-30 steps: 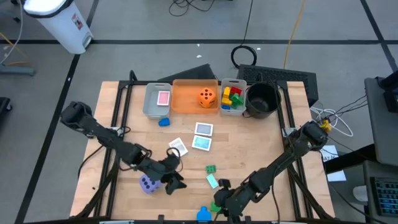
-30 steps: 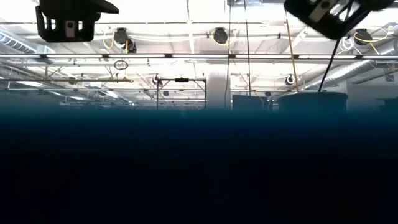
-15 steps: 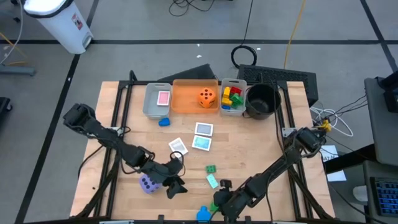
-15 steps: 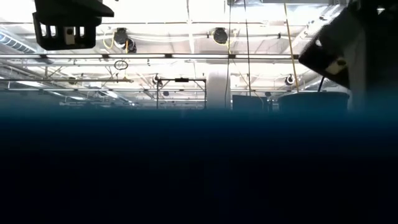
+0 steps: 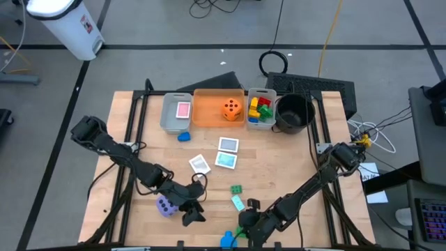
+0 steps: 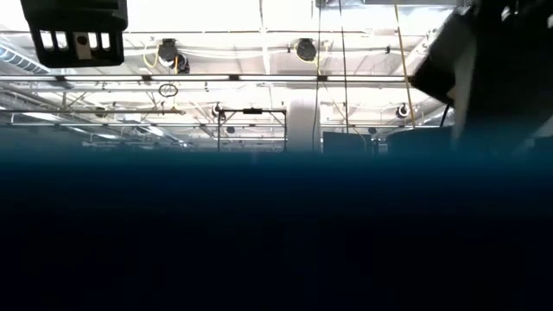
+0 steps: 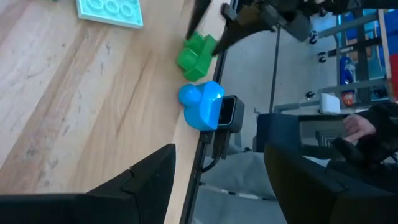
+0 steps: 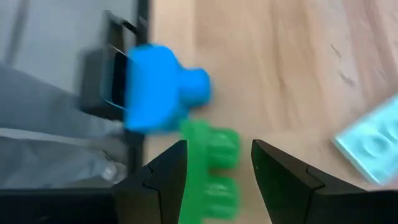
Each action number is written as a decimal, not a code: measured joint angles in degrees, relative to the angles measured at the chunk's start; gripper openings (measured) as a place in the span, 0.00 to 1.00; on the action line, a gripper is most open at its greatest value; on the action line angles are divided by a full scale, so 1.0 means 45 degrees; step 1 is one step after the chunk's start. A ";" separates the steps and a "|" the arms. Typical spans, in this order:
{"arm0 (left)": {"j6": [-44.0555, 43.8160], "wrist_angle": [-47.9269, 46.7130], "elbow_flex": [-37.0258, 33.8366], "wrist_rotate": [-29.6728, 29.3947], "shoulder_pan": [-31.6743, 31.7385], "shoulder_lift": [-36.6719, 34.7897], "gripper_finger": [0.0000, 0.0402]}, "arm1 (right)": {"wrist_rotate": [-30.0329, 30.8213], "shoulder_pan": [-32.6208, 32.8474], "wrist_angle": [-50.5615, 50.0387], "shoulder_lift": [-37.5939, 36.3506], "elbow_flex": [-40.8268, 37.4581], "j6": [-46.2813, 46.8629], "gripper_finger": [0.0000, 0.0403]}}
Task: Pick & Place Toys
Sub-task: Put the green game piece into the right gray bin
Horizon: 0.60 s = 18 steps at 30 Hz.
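A green brick [image 8: 210,163] and a blue brick [image 8: 155,87] lie at the table's near edge. My right gripper [image 8: 219,155] is open, with one finger on either side of the green brick. To its left my left gripper [image 5: 191,215] stands open over bare wood, beside the purple die [image 5: 165,206]; nothing is between its fingers. A teal brick [image 5: 237,202], another green brick [image 5: 236,189] and three picture cards [image 5: 225,160] lie mid-table. The orange die [image 5: 231,108] sits in the orange bin [image 5: 209,115]. My right gripper comes slanting down from the table's right at the green brick [image 7: 196,55], which lies on the wood between its fingers. Whether the fingers touch the brick I cannot tell.
Along the far edge stand a grey bin [image 5: 167,120] with a pink card, the orange bin, a small grey bin [image 5: 268,94] of bricks and a black bowl [image 5: 293,111]. A blue brick [image 5: 183,137] lies in front of them. Bare wood stretches across the right half.
My right gripper has sunk toward the green brick at the near edge and rolled a little. My left gripper has tipped and turned beside the purple die, edging toward the near edge. No toy has moved.
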 joint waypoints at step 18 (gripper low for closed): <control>0.0032 -0.0002 -0.0001 -0.0454 0.0024 -0.0005 0.62 | 0.0206 0.0458 -0.1433 0.0224 0.0015 -0.0549 0.42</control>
